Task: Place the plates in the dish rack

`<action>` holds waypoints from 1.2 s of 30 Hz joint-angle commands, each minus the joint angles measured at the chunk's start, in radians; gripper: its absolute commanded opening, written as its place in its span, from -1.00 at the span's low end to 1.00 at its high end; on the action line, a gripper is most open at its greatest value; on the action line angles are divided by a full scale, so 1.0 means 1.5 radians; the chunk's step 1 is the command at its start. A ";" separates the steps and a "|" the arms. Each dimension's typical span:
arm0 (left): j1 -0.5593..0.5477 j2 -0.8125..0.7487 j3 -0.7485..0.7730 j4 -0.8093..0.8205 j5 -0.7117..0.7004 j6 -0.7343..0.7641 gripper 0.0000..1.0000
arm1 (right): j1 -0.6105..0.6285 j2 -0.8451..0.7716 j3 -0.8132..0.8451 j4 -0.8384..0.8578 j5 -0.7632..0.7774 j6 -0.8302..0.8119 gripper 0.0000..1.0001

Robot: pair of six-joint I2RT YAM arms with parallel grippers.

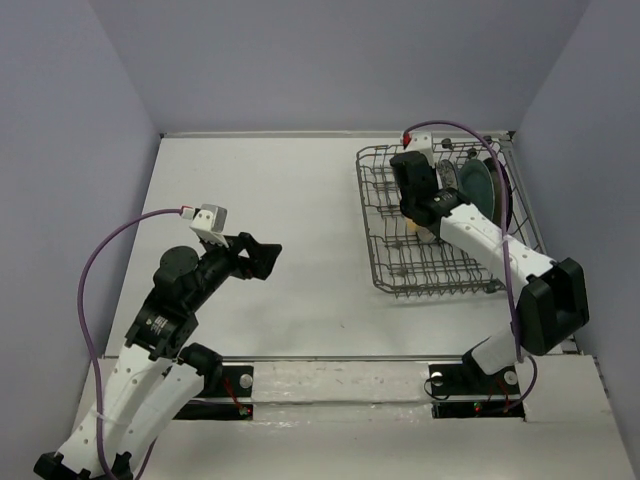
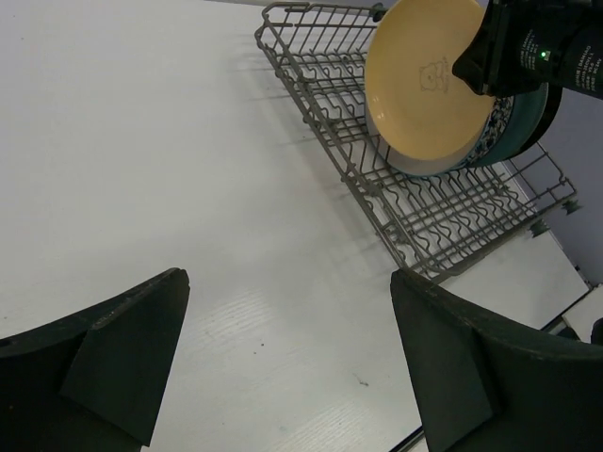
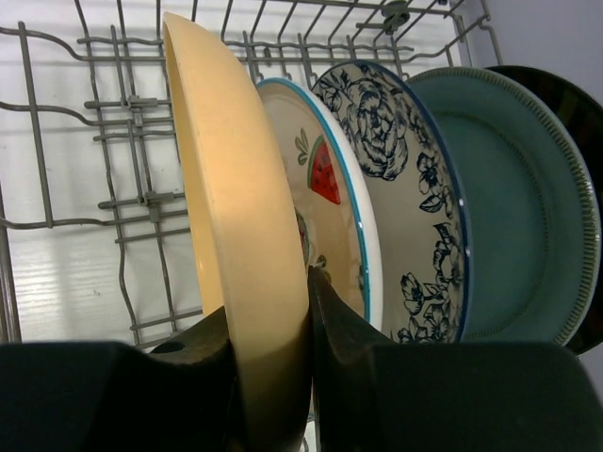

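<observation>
Right gripper (image 3: 271, 348) pinches the rim of the yellow plate (image 3: 236, 217), held upright in the rack (image 2: 443, 226) just beside the fruit plate (image 3: 325, 179). The floral plate (image 3: 396, 160), teal plate (image 3: 509, 217) and what appears to be a dark-rimmed plate (image 3: 575, 104) stand in a row behind it. Left gripper (image 2: 287, 367) hangs wide open and empty above the table (image 2: 141, 141), well apart from the rack. On this evidence four plates are loaded, and only seating and releasing the fifth is left.

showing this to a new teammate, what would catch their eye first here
The orange-yellow plate stands out, pinched upright in the right gripper beside four plates standing in the dish rack at the far right of the table. The left gripper hangs open over the table.
</observation>
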 commanded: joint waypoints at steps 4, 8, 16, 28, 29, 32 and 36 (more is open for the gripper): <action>-0.002 0.005 -0.003 0.012 -0.003 0.010 0.98 | -0.004 0.033 0.023 0.020 -0.023 0.040 -0.86; -0.002 0.007 -0.003 0.013 0.000 0.010 0.98 | -0.004 0.047 0.009 0.026 -0.055 0.060 -0.86; -0.002 0.006 -0.004 0.014 0.002 0.010 0.98 | -0.004 0.037 -0.053 0.035 -0.076 0.090 -0.69; -0.002 0.017 -0.001 0.009 -0.011 0.008 0.98 | -0.004 0.013 -0.058 0.031 -0.099 0.113 0.31; -0.002 0.017 -0.001 0.008 -0.016 0.008 0.98 | -0.004 -0.003 -0.056 0.028 -0.101 0.112 0.35; -0.002 0.022 0.000 0.007 -0.024 0.007 0.98 | -0.004 -0.047 -0.046 0.018 -0.115 0.108 0.48; -0.002 0.033 0.002 0.004 -0.033 0.007 0.98 | -0.004 -0.103 -0.043 0.012 -0.180 0.107 0.58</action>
